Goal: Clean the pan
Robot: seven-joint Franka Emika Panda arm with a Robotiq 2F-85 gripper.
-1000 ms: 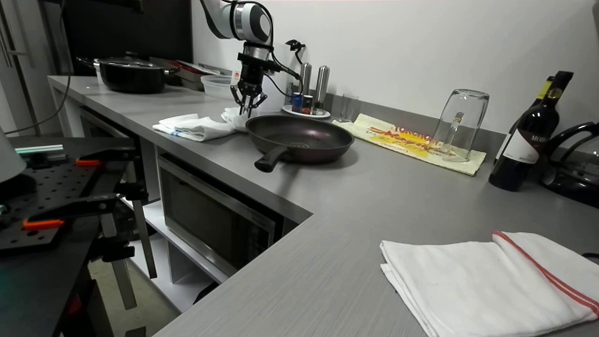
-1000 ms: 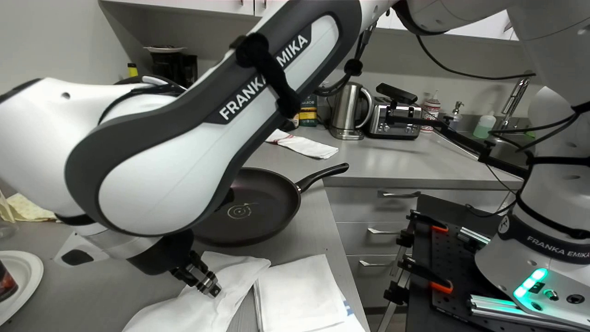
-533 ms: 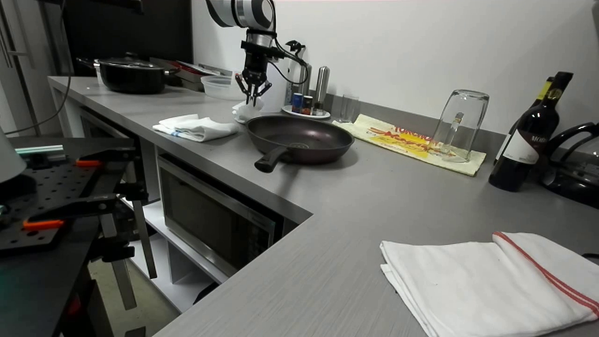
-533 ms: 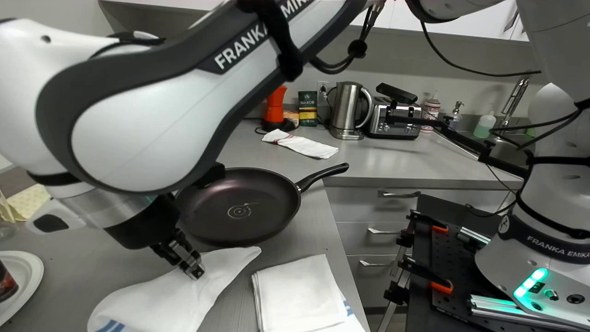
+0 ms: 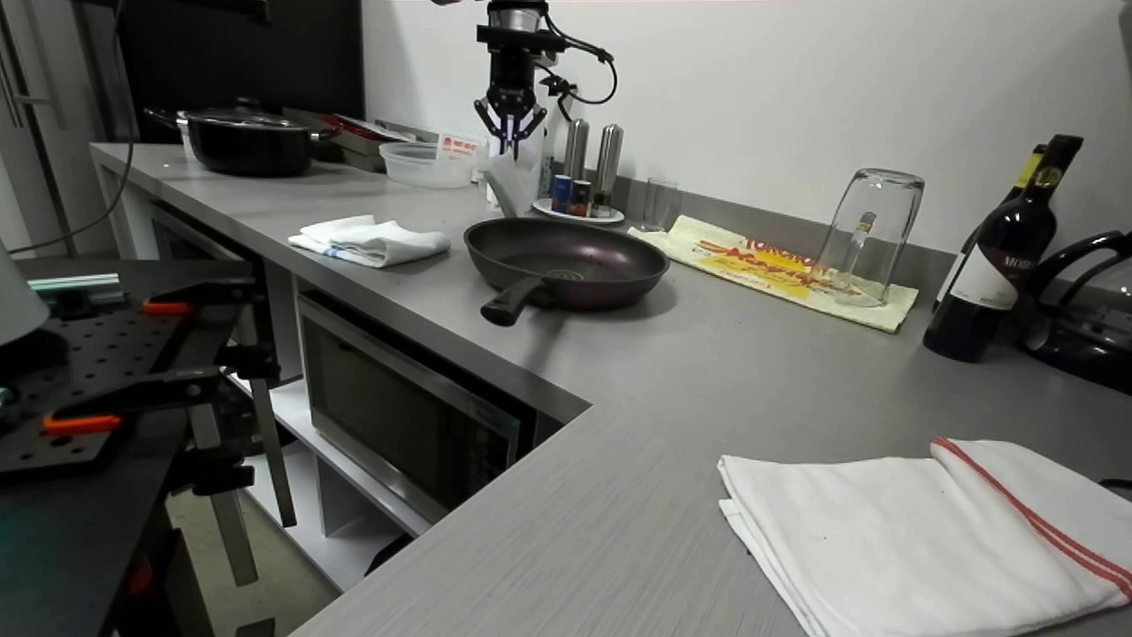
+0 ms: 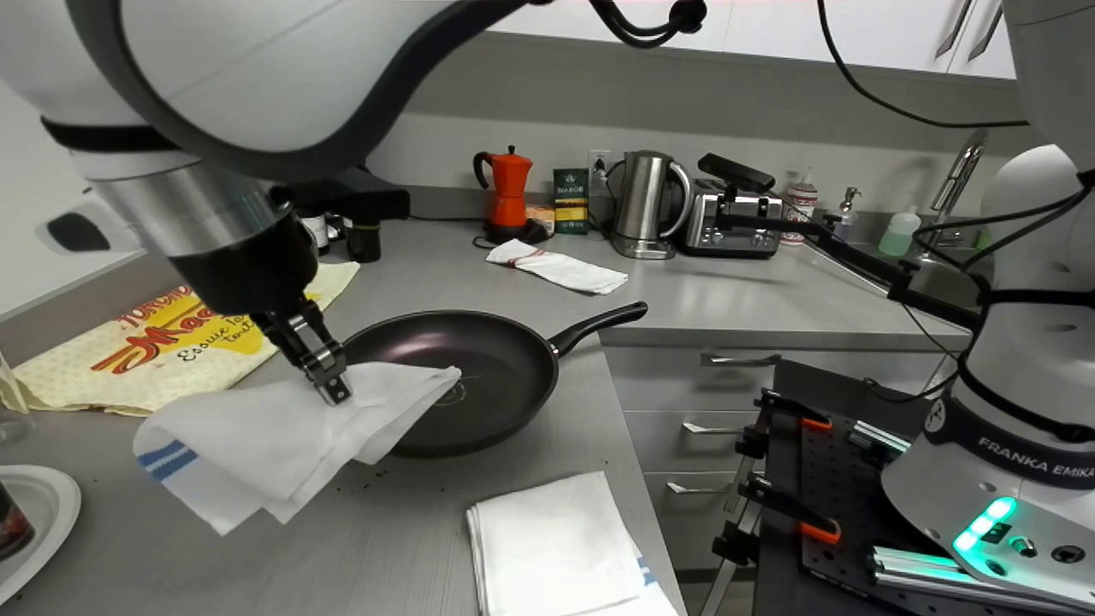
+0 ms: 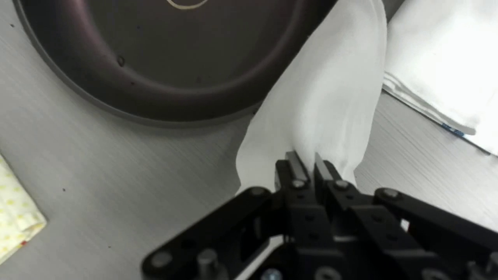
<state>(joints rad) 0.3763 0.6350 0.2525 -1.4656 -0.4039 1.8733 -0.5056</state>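
The pan is a wide black frying pan flat on the counter in both exterior views. Its black handle points towards the counter's inner edge. In the wrist view the pan fills the top left, with a few small specks inside. My gripper is shut on a white cloth with blue stripes. The cloth hangs in the air beside the pan, one corner overlapping the pan in view. In the wrist view the gripper pinches the cloth between its fingertips. The gripper also shows above the counter behind the pan.
A folded white cloth lies beside the pan. A yellow printed cloth lies by the wall, with an upturned glass pitcher on it. A plate holds small containers. A red-striped cloth and wine bottles stand further off.
My gripper has risen from the counter with the white cloth and moved a little towards the pan. The cloth lay on the counter before and now hangs in the air. The pan has not moved.
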